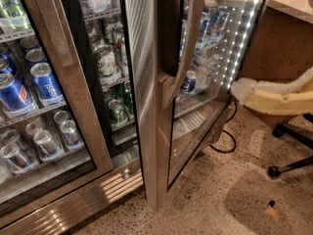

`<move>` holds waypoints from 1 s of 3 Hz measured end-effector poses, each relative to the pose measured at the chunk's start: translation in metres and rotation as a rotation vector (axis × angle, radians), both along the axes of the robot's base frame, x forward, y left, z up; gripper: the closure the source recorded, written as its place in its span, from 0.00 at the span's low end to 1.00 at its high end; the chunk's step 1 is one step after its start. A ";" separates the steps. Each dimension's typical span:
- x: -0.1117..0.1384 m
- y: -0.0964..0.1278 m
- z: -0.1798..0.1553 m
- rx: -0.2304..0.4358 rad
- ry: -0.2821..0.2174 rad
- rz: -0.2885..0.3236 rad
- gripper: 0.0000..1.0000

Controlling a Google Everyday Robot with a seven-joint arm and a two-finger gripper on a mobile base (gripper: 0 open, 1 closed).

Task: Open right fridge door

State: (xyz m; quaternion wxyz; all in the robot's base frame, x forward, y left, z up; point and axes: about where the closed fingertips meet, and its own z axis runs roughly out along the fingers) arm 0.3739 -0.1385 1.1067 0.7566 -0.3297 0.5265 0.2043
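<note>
The right fridge door [195, 106] stands swung outward toward me, seen nearly edge-on. It has a steel frame, a glass pane and a long curved handle [188, 43]. Dots of white LED light [242, 43] run down its far side. My gripper [240, 90] is the pale, blurred end of the cream arm [283, 99] that reaches in from the right edge. It hovers just right of the open door's far edge, at about mid-height of the pane. I cannot tell whether it touches the door.
The left glass door [63, 97] is closed, with blue Pepsi cans [44, 84] behind it. Green cans [117, 111] sit on the open shelves. A black cable [227, 143] loops on the speckled floor. A chair base [288, 168] and a wooden counter [288, 43] stand at the right.
</note>
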 end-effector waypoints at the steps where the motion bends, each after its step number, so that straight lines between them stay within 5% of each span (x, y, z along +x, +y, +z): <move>1: 0.033 0.007 0.014 0.017 -0.052 0.001 0.03; 3: 0.062 0.047 0.017 0.047 -0.049 0.081 0.00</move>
